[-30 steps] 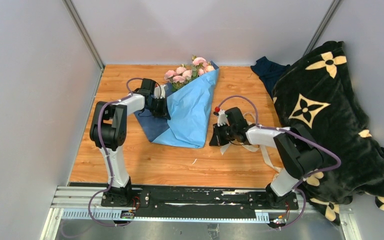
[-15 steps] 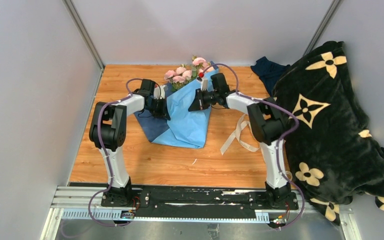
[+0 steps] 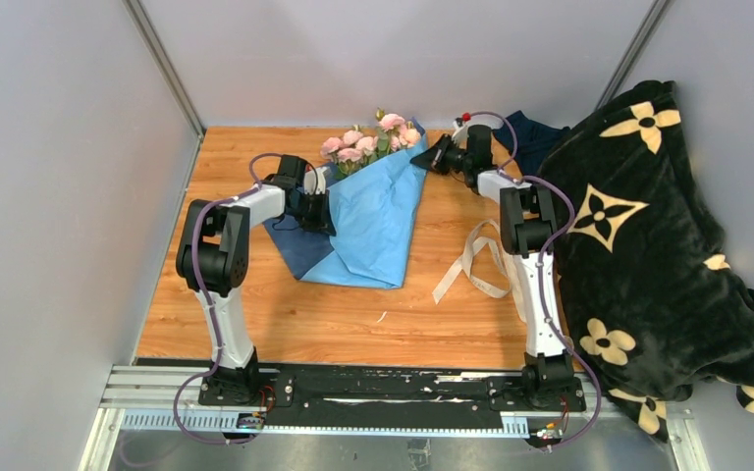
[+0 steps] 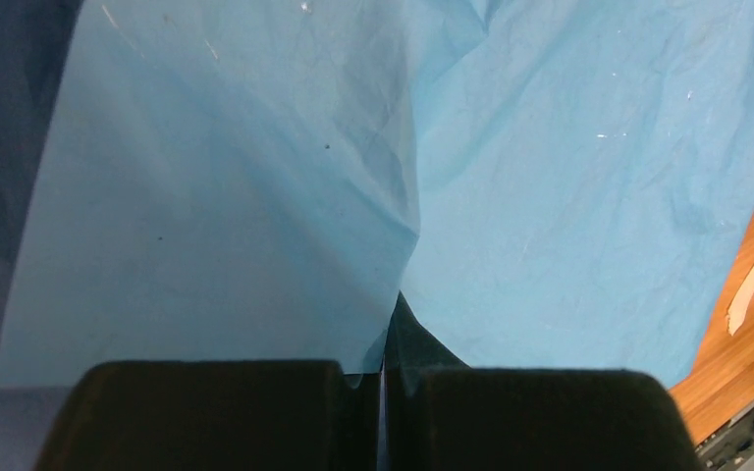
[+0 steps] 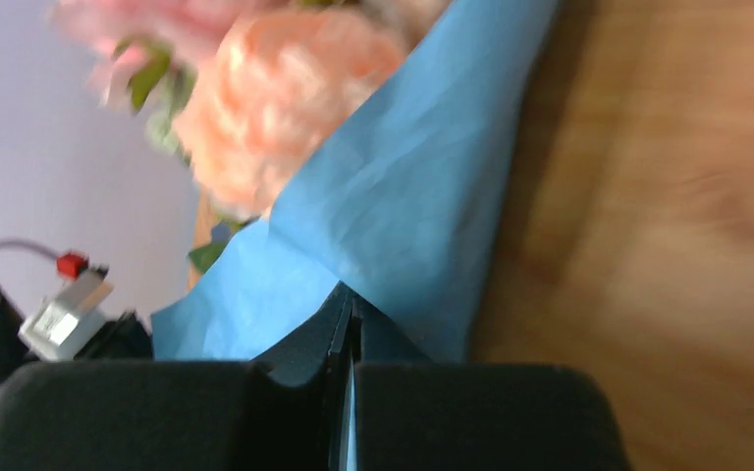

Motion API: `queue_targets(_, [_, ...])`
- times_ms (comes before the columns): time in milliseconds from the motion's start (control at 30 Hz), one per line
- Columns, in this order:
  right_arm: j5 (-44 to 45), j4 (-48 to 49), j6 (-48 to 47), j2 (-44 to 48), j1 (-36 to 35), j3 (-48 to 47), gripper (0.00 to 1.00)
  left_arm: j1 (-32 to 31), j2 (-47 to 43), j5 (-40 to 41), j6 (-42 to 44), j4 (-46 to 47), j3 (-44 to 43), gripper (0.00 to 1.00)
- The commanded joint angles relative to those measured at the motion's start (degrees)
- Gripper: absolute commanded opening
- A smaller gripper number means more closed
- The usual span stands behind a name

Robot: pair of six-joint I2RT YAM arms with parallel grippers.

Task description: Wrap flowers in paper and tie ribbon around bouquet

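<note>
The flowers (image 3: 368,137) lie at the back of the table, their pink heads sticking out of the folded light blue paper (image 3: 373,221). My left gripper (image 3: 316,211) is shut on the paper's left fold; in the left wrist view the paper (image 4: 569,177) runs into the closed jaws of the left gripper (image 4: 385,368). My right gripper (image 3: 424,157) is at the paper's top right corner beside the roses. In the right wrist view the right gripper (image 5: 347,324) is shut with a sliver of paper (image 5: 403,216) between its jaws, a rose (image 5: 275,98) just beyond. The cream ribbon (image 3: 471,260) lies loose on the wood.
A black blanket with cream flower shapes (image 3: 648,226) is heaped along the right side, with a dark navy cloth (image 3: 525,137) behind the right gripper. Grey walls close in the left and back. The paper's darker slate face (image 3: 299,245) shows at the lower left of the bundle.
My right arm has swung from beside the ribbon at the front right to the paper's top right corner by the flowers. The ribbon stays on the table. The left arm has not moved.
</note>
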State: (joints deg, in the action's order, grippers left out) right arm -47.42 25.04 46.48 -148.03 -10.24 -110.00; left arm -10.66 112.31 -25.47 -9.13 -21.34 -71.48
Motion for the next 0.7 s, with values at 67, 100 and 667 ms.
queue_targets(67, [13.82,-5.44,5.30,-8.04,2.40,-12.38,0.00,0.02,3.00,3.85,2.35,-4.73,0.73,0.00])
queue_targets(100, [14.91,-7.69,3.94,-8.36,2.48,-14.42,0.00,0.02,2.93,3.85,2.42,-4.76,0.73,0.00])
queue_targets(667, [10.04,-22.87,-29.02,35.28,-12.51,28.20,0.00,-0.64,1.06,5.64,1.75,-3.97,0.99,0.00])
